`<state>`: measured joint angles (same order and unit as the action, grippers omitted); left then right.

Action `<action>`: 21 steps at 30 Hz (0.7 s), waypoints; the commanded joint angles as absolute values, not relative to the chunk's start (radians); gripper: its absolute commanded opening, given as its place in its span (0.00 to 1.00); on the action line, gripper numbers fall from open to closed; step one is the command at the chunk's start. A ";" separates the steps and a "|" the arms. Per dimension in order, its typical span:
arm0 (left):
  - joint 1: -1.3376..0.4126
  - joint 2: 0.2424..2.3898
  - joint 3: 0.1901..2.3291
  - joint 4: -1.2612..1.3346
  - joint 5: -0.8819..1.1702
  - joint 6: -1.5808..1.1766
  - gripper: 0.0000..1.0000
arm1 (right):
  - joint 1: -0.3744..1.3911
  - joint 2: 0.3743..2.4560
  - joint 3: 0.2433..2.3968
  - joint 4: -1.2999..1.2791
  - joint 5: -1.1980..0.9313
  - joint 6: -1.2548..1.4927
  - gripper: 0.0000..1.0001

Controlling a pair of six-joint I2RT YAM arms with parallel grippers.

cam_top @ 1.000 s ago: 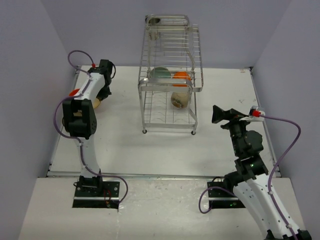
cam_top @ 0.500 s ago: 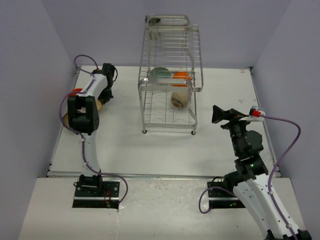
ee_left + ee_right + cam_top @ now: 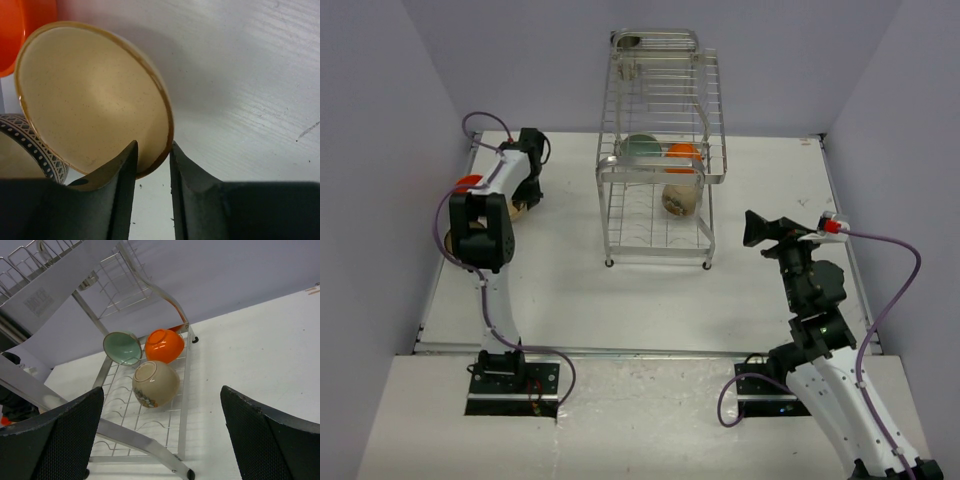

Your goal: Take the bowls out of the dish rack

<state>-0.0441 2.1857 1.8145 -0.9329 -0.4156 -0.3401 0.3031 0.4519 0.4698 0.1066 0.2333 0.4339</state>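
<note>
Left wrist alone: left hand (image 3: 152, 150) narrow, my fingers (image 3: 115, 200) astride cream bowl (image 3: 90, 95)'s brown rim, pinch unclear, at worktop (image 3: 240, 75)'s left edge | right wrist: mint bowl (image 3: 122, 347), orange bowl (image 3: 165, 345), tan bowl (image 3: 156, 384) inside dish rack (image 3: 182, 390) | right hand (image 3: 750, 229) wide

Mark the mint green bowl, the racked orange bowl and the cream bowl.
mint green bowl (image 3: 122, 347), right wrist view, inner wall
orange bowl (image 3: 165, 347), right wrist view, outer wall
cream bowl (image 3: 95, 100), left wrist view, inner floor
</note>
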 commanded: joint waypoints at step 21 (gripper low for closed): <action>-0.097 1.967 1.701 -0.342 0.377 -0.726 0.39 | 0.307 0.520 0.515 0.120 0.281 0.393 0.99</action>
<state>-0.0837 1.9381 1.8153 -0.5842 0.0402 -0.5457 0.3031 0.5110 0.4721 0.1055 0.2481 0.4183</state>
